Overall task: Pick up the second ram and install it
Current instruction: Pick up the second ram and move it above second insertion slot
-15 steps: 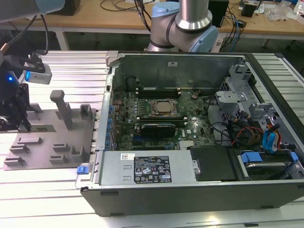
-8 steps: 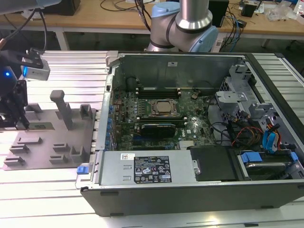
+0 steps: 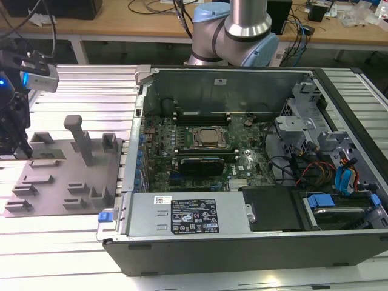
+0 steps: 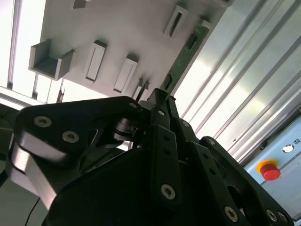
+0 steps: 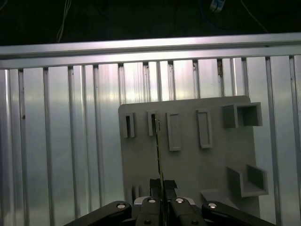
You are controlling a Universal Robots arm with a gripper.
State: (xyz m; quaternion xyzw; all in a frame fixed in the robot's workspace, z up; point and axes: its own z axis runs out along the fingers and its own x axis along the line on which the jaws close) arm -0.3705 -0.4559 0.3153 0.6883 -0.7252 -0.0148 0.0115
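My gripper (image 5: 162, 182) is clamping the second ram (image 5: 158, 146) at the grey holder (image 5: 211, 165), at the exterior view's nine o'clock from the computer case (image 3: 182, 257).

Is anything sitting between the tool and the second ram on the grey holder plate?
Nothing visible. In the first wrist view the tool is at the near end of the second ram, which stands edge-on on the grey holder plate, with no object between them.

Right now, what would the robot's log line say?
gripper: shut on second ram | position: ram on edge at gray holder plate | installed: not yet
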